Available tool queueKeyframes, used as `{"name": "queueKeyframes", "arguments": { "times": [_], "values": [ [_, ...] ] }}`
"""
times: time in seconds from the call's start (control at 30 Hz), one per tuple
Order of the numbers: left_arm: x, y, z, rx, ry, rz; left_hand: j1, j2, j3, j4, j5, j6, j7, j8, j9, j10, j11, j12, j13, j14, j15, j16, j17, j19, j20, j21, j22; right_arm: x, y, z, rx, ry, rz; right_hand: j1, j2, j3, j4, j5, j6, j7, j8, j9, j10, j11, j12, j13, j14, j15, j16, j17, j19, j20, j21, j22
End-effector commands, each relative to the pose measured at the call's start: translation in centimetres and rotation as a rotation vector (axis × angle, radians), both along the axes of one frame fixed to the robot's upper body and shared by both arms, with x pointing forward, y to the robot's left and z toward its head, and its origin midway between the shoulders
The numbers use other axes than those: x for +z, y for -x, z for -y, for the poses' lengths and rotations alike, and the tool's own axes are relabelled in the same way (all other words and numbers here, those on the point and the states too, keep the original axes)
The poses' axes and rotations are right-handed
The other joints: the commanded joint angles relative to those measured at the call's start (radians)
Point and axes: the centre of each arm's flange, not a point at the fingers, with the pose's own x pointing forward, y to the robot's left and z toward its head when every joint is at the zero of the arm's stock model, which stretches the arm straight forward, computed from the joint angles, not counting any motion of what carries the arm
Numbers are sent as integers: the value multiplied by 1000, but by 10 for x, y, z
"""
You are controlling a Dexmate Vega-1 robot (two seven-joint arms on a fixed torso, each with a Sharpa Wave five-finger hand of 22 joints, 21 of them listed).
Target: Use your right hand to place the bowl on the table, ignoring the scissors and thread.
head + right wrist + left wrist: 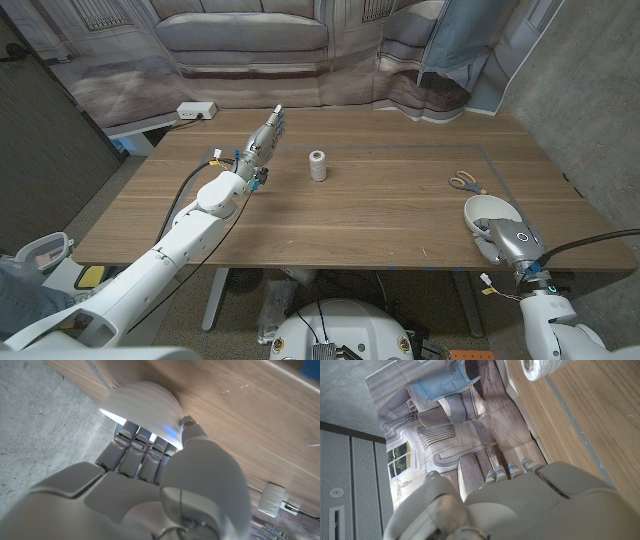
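Note:
A white bowl (490, 212) is over the table's front right part, just on my side of the scissors, and my right hand (507, 241) grips its near rim. In the right wrist view the bowl (145, 404) is blurred, with my right hand's fingers (134, 451) inside its rim; whether it touches the wood I cannot tell. My left hand (263, 141) reaches out over the table's left middle with straight fingers and holds nothing. Its back (530, 502) shows in the left wrist view.
A white spool of thread (318, 165) stands upright mid-table, right of my left hand; it also shows as the spool (540, 367) and the spool (272, 499). Scissors (465, 182) with yellow-grey handles lie just beyond the bowl. A power strip (196, 111) sits at the far left edge.

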Motion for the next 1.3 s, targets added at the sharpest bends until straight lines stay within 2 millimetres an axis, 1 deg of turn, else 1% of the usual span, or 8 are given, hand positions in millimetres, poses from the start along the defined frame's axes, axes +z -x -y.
{"name": "queueKeyframes", "arguments": {
  "times": [0.03, 0.1, 0.13, 0.23, 0.4, 0.5, 0.97, 1.3],
  "values": [
    [-2, -1, 0, -2, 2, -5, -1, 5, -3, 2, -4, -2, -2, 1, 4, -14, -3, 1, 2, -20, 2, 3, 5, -14, -17, 1, 2, 1, -1, -2, -12, 12, -8, 43, 9, 1, 6, -21, 42, -7, 2, 7, 42, 1, 3, 4, 38, -84, 20, 24, 25, -102, 26, 15],
    [-2, -1, 0, -1, 2, -6, -1, 5, -3, 2, -4, -2, -1, 0, 4, -14, -3, 1, 2, -20, 2, 3, 5, -14, -16, 1, 2, 1, -2, -2, -13, 11, -11, 62, 9, -5, 8, -36, 62, -5, 1, 8, 68, -2, 5, 4, 59, -84, 30, 36, 41, -101, 47, 25],
    [-2, -1, 0, -1, 2, -7, -1, 5, -3, 2, -4, -1, -2, 1, 4, -14, -3, 1, 2, -20, 2, 3, 5, -14, -17, 1, 2, 1, -2, -2, -13, 11, -12, 67, 10, -6, 9, -39, 71, -11, 2, 8, 74, -5, 5, 4, 64, -84, 31, 39, 43, -101, 52, 28],
    [-2, -1, 0, 1, 3, -7, -1, 6, -4, 2, -3, -1, -3, 1, 4, -14, -4, 1, 2, -19, 2, 3, 5, -14, -17, 1, 2, 1, -2, -3, -15, 12, -9, 85, 17, -11, 13, -54, 101, -11, 5, 11, 102, -8, 7, 4, 87, -84, 40, 52, 54, -103, 74, 40],
    [-1, 0, 0, 1, 1, -6, -1, 6, -5, 2, -3, -1, -2, 1, 4, -13, -4, 1, 2, -19, 1, 3, 4, -13, -17, 1, 2, 3, -1, -4, -15, 15, 6, 111, 29, -11, 12, -67, 126, -16, 8, 16, 135, -9, 10, 5, 115, -85, 52, 65, 66, -104, 99, 53],
    [0, 0, 0, 0, 0, -4, -1, 6, -5, 2, -3, -1, -2, 1, 4, -13, -3, 1, 2, -19, 1, 3, 4, -13, -16, 1, 2, 3, -1, -4, -17, 19, 14, 140, 36, -12, 9, -83, 170, -19, 19, 20, 169, -8, 14, 6, 136, -84, 60, 78, 74, -105, 127, 68],
    [8, 1, 2, -3, -12, 4, 0, 7, -7, 2, -3, -2, -2, 0, 4, -13, -2, 1, 2, -20, 2, 3, 4, -12, -17, 1, 2, 11, 7, -4, -21, 13, 50, 163, 41, -14, 8, -95, 191, -17, 20, 23, 196, -9, 17, 7, 155, -84, 67, 90, 82, -106, 153, 82],
    [11, 0, 1, -6, -14, 7, 1, 8, -9, 2, -2, -2, -2, 0, 4, -14, -3, 1, 2, -21, 2, 2, 4, -12, -16, 1, 2, 17, 12, -6, -28, 16, 73, 172, 45, -16, 10, -101, 204, -22, 20, 24, 204, -10, 15, 7, 169, -84, 73, 99, 82, -106, 169, 91]
  ]
}}
